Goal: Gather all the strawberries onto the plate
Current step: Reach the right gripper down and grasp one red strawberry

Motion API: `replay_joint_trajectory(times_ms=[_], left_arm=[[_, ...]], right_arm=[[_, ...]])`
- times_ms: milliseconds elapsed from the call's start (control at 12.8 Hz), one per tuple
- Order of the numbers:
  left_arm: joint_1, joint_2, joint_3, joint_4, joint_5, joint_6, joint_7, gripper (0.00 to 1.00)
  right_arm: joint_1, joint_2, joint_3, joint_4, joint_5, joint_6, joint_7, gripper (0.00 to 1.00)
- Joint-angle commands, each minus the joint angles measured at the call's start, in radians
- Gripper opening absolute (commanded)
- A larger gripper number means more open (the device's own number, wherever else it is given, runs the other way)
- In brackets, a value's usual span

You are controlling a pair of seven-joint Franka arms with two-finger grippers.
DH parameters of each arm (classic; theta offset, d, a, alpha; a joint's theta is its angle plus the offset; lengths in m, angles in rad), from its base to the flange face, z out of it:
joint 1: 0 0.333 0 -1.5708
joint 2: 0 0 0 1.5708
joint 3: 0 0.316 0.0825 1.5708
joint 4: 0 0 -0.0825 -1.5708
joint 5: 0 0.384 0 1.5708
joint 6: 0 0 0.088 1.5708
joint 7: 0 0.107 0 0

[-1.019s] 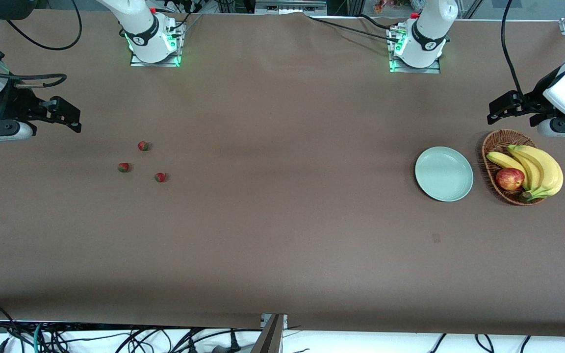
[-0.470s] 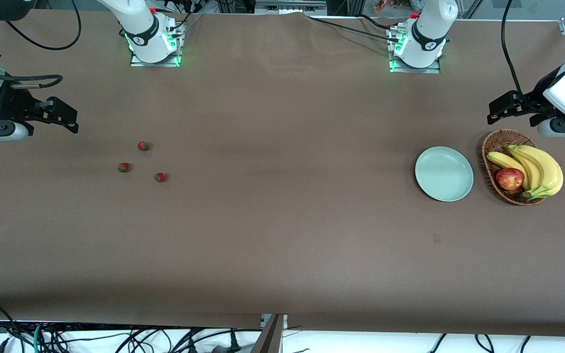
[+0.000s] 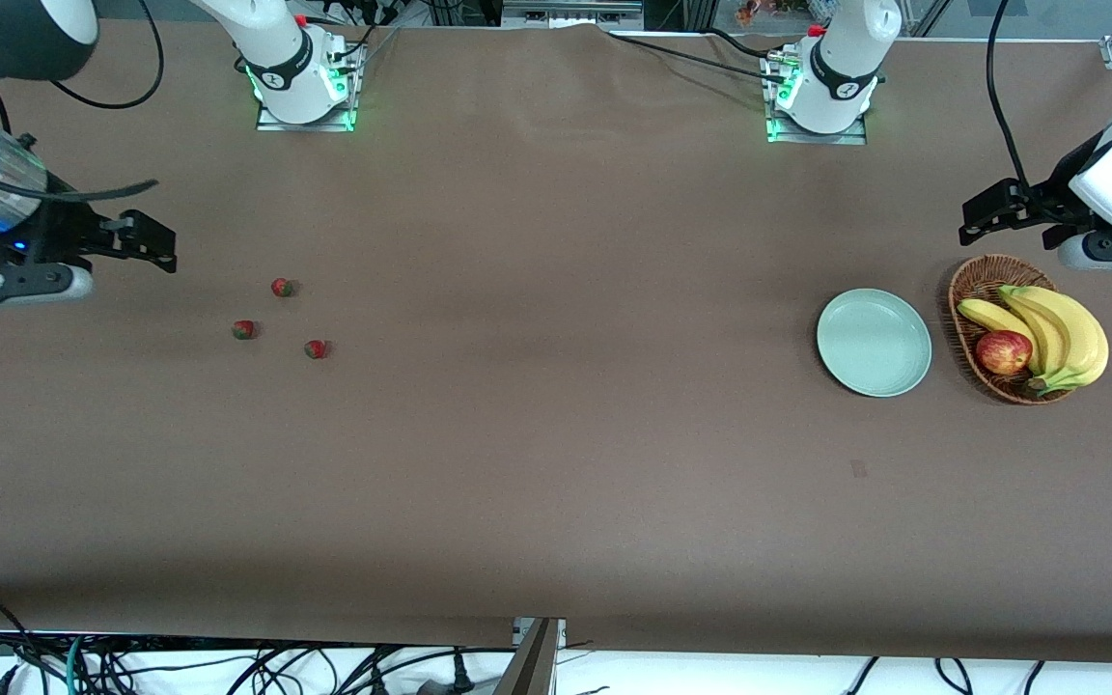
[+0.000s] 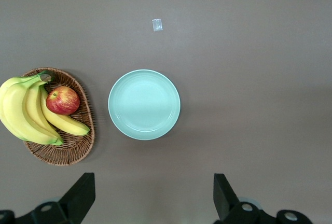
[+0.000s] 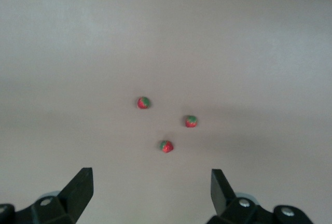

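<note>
I see my right gripper (image 3: 146, 239) wide open and empty above the table near the three strawberries (image 3: 282, 287), while my left gripper (image 3: 986, 214), also open and empty, waits over the table near the bare plate (image 3: 873, 342).

The brown tabletop (image 3: 556, 434) carries three strawberries (image 3: 283, 287) well apart from the plate (image 3: 874, 343); a wicker basket (image 3: 967, 290) sits just beside the plate.

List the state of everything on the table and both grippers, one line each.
Strawberries: three, loose on the table, apart.
Plate: empty, beside the basket.
Basket: holds bananas and an apple.
Right gripper: open, empty, near the strawberries.
Left gripper: open, empty, waiting by the basket.
</note>
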Motion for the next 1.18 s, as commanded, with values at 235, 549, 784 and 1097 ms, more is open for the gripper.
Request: replay_joint_trajectory(times_ms=[235,549,784,1097], left_arm=[[0.003,0.007,0.001,0.017,-0.018,0.003,0.003,1.0],[0.003,0.007,0.001,0.017,-0.018,0.003,0.003,1.0],[0.003,0.007,0.001,0.017,-0.018,0.006,0.003,1.0],[0.003,0.007,0.003,0.017,-0.018,0.006,0.003,1.0]], right_arm=[[0.081,0.139,0.011,-0.113,0.006,0.159,0.002,1.0],[0.08,0.199,0.011,-0.389,0.018,0.599,-0.014,1.0],[0.072,0.24,0.009,-0.446,0.027,0.69,-0.021,0.98],[0.067,0.271,0.008,-0.581,0.049,0.886,-0.021,0.89]])
